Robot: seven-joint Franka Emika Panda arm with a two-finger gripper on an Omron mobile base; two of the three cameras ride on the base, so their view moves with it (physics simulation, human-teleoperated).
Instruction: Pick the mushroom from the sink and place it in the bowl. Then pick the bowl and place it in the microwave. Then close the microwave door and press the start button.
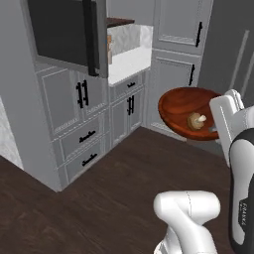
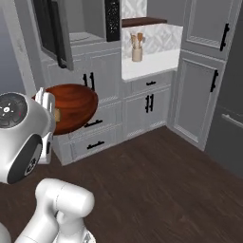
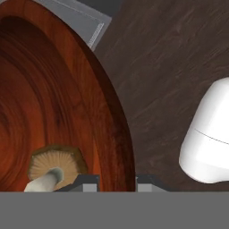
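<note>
While the bowl (image 1: 186, 111) hangs in mid-air over the dark wood floor (image 1: 114, 183), the gripper (image 3: 117, 182) is clamped on its rim: in the hand view one fingertip sits inside the rim and one outside, wall pinched between. Mushroom (image 1: 196, 120) rides inside, low near the gripped edge, lying on its side with the pale stem pointing toward the hand.

Key relation: the microwave (image 2: 78, 23) sits up and left of the bowl in the left base view, higher than the bowl's current level. Its door (image 1: 67, 34) stands swung open, black glass facing out, and the cavity with pale turntable shows in the right base view, directly above the bowl. My read: the bowl needs lifting and pushing forward into the opening, clear of the door edge.

Bowl is wide, shallow, glossy reddish-brown wood, slightly tilted. Mushroom is small, with a tan cap and whitish stem; it could roll if the tilt grows.
</note>
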